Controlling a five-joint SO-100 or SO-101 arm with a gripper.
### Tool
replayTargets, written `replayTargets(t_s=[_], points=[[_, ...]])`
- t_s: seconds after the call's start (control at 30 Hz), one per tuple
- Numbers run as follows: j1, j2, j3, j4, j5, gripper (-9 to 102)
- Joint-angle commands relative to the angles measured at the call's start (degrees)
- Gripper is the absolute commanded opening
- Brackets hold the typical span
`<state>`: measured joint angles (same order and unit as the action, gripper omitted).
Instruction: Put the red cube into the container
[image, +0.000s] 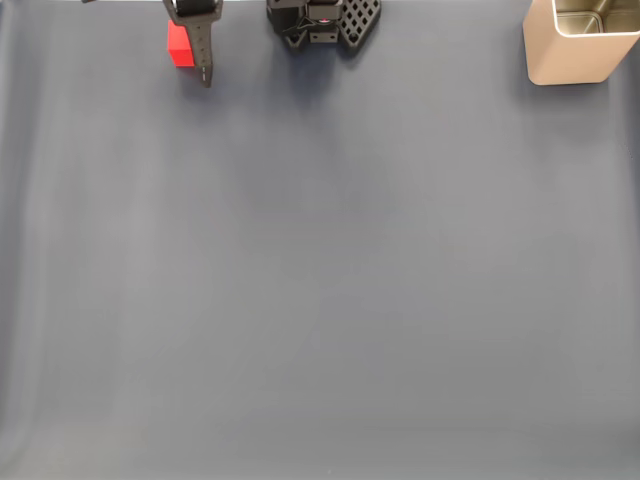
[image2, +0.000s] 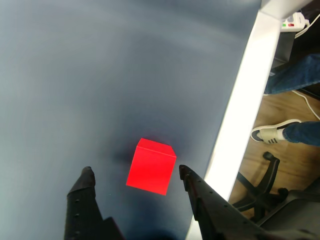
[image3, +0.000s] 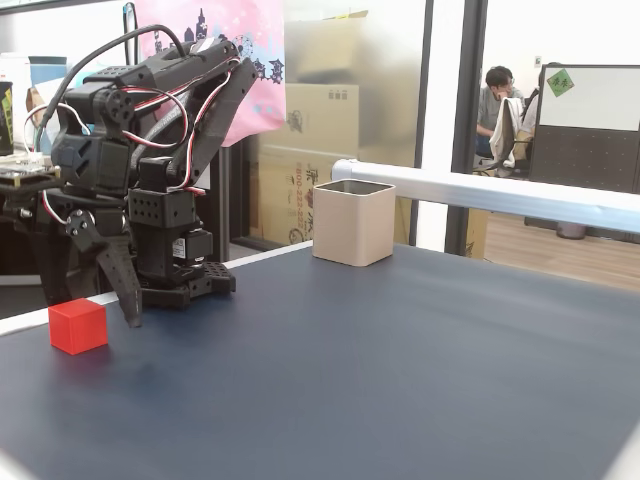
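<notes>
red cube (image2: 151, 166) sat on the desk (image2: 100, 75) between the released tool (image2: 136, 176) fingers, ungrasped; next, clench, then carry toward the container (image: 580, 45) at 3 o'clock in the top-down fixed view.

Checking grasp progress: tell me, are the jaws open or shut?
Open. In the wrist view the gripper jaws stand apart, the red cube lying between them untouched.
</notes>
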<state>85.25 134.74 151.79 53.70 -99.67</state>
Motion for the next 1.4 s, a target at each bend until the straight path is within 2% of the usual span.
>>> replayTargets(t_s=[0.0, 0.53, 0.93, 1.37], points=[[0.4, 0.9, -0.2, -1.0, 1.1, 38], [0.6, 1.1, 0.4, -1.9, 5.8, 31], [0.4, 1.9, 1.9, -5.7, 7.1, 15], [-1.4, 2.5, 1.8, -5.8, 6.0, 1]])
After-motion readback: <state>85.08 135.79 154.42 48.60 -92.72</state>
